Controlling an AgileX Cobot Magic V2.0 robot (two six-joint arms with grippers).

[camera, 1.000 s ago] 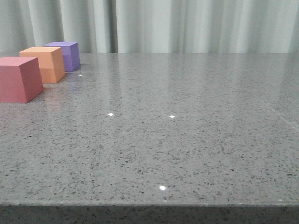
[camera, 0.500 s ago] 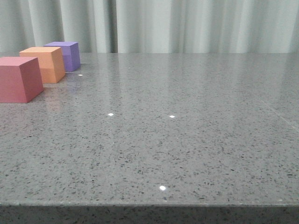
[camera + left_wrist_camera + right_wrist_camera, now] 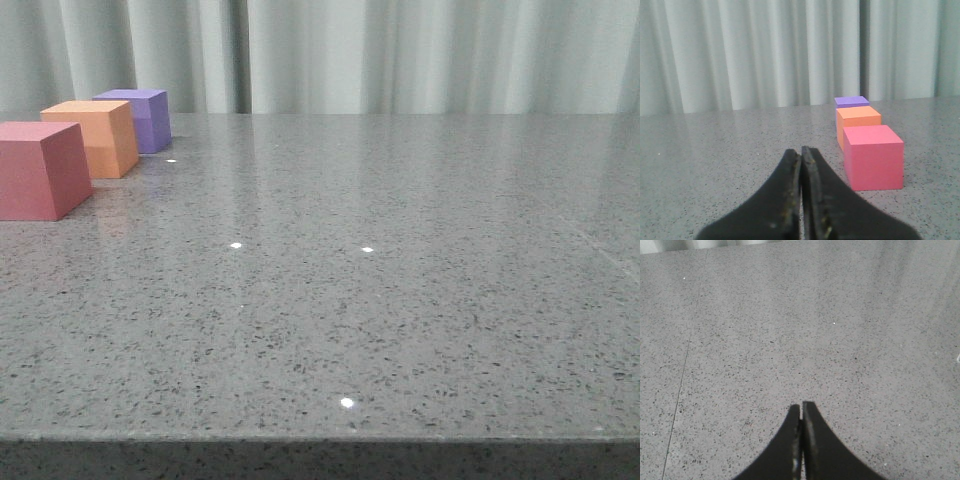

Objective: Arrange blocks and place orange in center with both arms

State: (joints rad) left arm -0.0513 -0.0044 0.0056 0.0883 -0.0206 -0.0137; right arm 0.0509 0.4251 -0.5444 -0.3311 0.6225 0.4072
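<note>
Over on the far left of the speckled grey stone table [image 3: 400, 300], three cubes stand in a line running away from the robot: the pink-red cube [image 3: 40, 168] nearest, the orange cube [image 3: 95, 137] behind it in the middle, and the purple cube [image 3: 140, 118] at the back, close to the pale curtain [image 3: 400, 55]. Neighbouring cubes sit just beside each other; I cannot tell if they touch. The left gripper [image 3: 801, 152] is low over the table with its fingers pressed together, holding nothing, and the line of cubes lies ahead of its tips and off to one side. The right gripper [image 3: 801, 410] is likewise pinched closed and empty, over bare stone.
</note>
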